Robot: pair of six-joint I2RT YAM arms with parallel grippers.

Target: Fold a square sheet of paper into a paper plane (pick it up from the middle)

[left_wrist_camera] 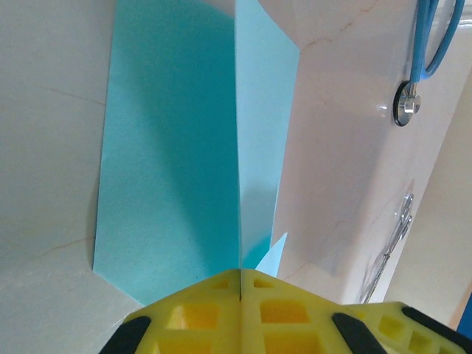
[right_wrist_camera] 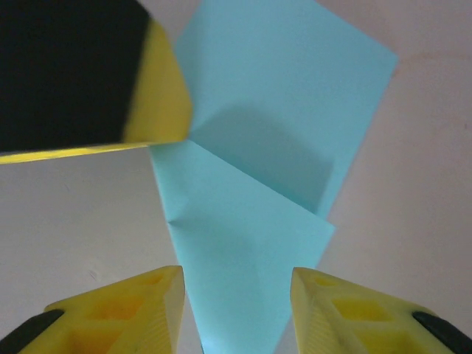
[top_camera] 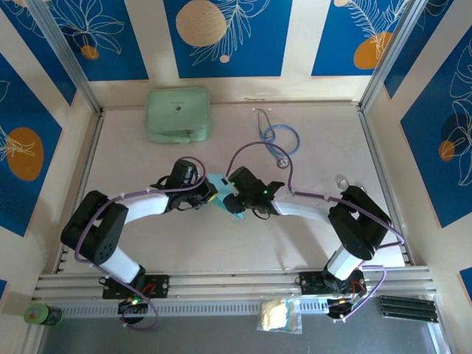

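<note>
Overhead, mostly hidden, the sheet (top_camera: 217, 180) is pinched by the left gripper (left_wrist_camera: 241, 276); right gripper (right_wrist_camera: 236, 284) gapes.

The right gripper (right_wrist_camera: 236, 284) shows its two yellow fingers (right_wrist_camera: 125, 310) at the near edge, standing apart with a clear gap. The narrow near tip of the square sheet of paper (right_wrist_camera: 243, 243), light blue, runs in between them. Whether it touches either finger cannot be told. The sheet widens away from the fingers and is folded. A crease crosses it from left to right, and the far panel spreads out to a corner at the far right, with a soft shadow just beyond the crease. At the far left the left gripper (right_wrist_camera: 169, 110), blurred, black with a yellow tip, meets the sheet's left edge where the crease begins. Pale table (right_wrist_camera: 413, 221) lies around the paper.
</note>
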